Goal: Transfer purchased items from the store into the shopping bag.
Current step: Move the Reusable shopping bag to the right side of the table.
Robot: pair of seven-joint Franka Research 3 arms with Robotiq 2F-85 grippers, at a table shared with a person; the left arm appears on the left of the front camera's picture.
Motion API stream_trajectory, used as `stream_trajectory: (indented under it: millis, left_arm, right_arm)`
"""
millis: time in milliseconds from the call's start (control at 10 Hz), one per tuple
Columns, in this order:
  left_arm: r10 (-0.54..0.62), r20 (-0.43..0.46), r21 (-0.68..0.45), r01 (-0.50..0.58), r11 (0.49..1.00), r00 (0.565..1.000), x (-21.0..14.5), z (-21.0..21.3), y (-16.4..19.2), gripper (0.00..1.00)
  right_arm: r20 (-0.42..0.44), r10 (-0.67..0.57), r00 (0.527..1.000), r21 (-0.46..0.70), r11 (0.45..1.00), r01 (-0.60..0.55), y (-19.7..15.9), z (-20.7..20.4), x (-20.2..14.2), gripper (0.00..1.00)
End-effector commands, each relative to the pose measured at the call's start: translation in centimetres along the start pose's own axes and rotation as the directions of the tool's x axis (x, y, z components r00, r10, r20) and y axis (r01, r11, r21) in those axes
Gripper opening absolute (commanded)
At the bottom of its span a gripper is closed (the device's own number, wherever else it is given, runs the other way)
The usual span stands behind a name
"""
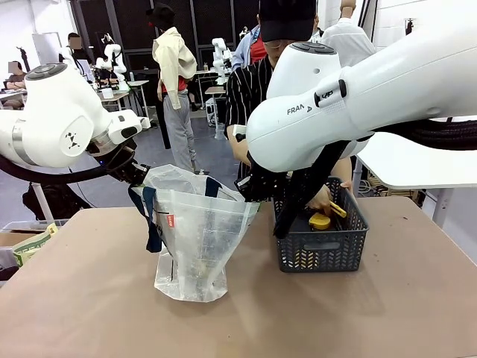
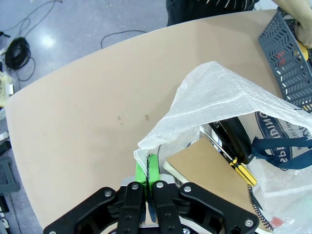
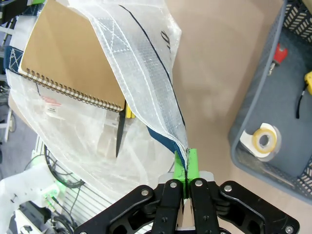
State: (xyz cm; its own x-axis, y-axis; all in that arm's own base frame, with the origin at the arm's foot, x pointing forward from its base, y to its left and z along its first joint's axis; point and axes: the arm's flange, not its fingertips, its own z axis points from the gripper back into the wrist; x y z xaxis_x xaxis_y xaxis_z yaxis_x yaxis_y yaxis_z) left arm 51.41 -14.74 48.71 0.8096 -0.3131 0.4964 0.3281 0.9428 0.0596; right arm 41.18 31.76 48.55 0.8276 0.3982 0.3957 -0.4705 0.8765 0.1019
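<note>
One shopping bag [image 1: 197, 239], one mesh basket [image 1: 320, 257], one spiral notebook [image 3: 68, 53], one tape roll [image 3: 257, 141], perhaps one black-yellow tool [image 2: 236, 139]

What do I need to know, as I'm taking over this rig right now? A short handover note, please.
Left gripper shut on one side of the shopping bag's rim; right gripper shut on the opposite side, mouth held open.
Done: tan-brown spiral-bound pad and dark pack with yellow trim are in the bag.
Mesh basket holds a tape roll, a red-tipped item, a yellow item; the person's hand reaches in.
Left: move those into the bag.
</note>
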Motion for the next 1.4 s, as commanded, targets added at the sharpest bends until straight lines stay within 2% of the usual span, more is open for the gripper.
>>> stream_trajectory:
  millis: [0,1300]
  left_arm:
    - [0.015,0.002,0.006,-0.015,1.000,1.000,-0.31,0.31,0.28,0.00]
    - [0.015,0.002,0.006,-0.015,1.000,1.000,-0.31,0.31,0.28,0.00]
  right_arm:
    - [0.000,-0.006,1.000,0.003,1.000,0.006,-0.08,0.03,0.01,0.00]
    - [0.000,-0.006,1.000,0.003,1.000,0.006,-0.08,0.03,0.01,0.00]
